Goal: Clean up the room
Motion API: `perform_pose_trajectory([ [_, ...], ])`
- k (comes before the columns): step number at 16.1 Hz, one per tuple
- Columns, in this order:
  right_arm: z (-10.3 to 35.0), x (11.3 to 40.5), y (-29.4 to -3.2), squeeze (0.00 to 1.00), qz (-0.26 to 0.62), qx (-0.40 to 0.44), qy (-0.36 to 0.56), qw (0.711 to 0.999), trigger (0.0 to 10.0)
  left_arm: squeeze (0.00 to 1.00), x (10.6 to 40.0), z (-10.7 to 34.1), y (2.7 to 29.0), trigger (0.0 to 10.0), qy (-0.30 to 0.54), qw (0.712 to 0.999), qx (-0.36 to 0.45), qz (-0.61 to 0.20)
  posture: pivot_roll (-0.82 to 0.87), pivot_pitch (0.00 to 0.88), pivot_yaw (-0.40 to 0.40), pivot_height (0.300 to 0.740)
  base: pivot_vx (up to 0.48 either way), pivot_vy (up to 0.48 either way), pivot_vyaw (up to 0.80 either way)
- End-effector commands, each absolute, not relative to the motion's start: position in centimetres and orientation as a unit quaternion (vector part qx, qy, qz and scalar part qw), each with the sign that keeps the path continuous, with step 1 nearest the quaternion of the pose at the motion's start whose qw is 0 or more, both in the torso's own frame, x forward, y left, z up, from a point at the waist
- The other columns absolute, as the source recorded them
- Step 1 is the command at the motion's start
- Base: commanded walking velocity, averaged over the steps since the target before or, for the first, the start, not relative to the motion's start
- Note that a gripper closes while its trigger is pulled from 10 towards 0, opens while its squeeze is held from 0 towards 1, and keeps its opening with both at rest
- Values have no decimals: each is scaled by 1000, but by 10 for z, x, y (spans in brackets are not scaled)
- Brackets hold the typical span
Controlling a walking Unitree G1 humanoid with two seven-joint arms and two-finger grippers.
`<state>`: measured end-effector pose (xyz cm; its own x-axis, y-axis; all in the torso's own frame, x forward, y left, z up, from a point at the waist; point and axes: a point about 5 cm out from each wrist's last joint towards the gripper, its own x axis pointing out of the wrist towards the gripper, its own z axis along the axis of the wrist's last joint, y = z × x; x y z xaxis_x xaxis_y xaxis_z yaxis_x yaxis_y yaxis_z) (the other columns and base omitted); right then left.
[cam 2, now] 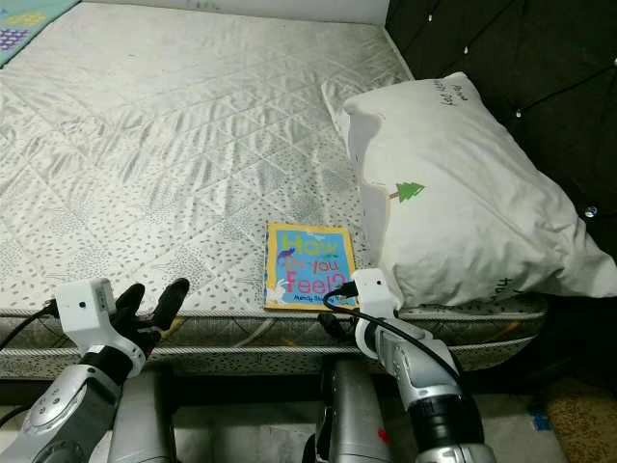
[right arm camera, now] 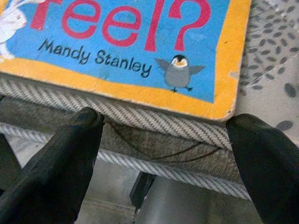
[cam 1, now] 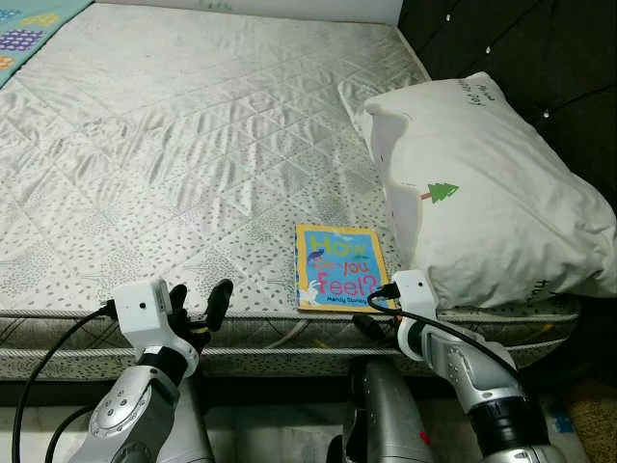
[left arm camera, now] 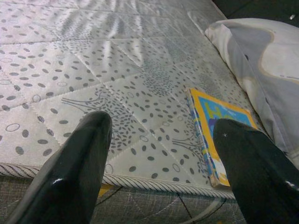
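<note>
A children's board book, blue with a yellow border and the title "How do you feel?", lies flat on the bare quilted mattress at its near edge, just beside the lower corner of a white pillow printed with a small green tree. The right tool sits directly below the book's near edge, against the piped side of the mattress; in the right wrist view its two black fingers are spread wide, one under each side of the book's lower edge, gripping nothing, and whether they touch the mattress side cannot be told. The left tool hangs at the mattress edge well to the left of the book, fingers also spread and empty, the book showing beyond one fingertip in the left wrist view. The pillow's far side rests against a dark tufted headboard. A corner of colourful patterned fabric is cut off at the far left of the bed, and the right tool's fingers are hard to make out from the head camera
</note>
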<state>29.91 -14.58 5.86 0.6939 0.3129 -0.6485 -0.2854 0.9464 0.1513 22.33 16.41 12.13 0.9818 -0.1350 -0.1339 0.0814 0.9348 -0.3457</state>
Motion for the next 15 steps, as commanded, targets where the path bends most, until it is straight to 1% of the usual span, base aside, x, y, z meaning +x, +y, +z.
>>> perform_pose_trajectory([
  [1,60,296,-146,0,167,23,358,918,10000,0,224,118,162,10000,87,979,-173,-58,88,86,-91,514,0,0,0],
  [6,60,294,-142,0,177,29,359,916,10000,0,225,118,163,10000,87,980,-172,-60,88,86,-86,514,0,0,0],
  [8,63,297,-146,0,164,27,341,925,10000,0,225,118,163,10000,87,980,-171,-59,88,83,-85,514,0,0,0],
  [9,70,302,-153,0,145,24,317,937,10000,0,225,118,163,10000,87,980,-171,-59,87,78,-84,514,0,0,0],
  [11,81,306,-161,0,126,20,282,951,10000,0,226,117,164,10000,88,980,-171,-60,82,68,-80,514,0,0,0],
  [15,94,308,-176,0,104,37,233,966,10000,0,230,117,163,10000,86,980,-163,-69,72,33,-72,514,0,0,0],
])
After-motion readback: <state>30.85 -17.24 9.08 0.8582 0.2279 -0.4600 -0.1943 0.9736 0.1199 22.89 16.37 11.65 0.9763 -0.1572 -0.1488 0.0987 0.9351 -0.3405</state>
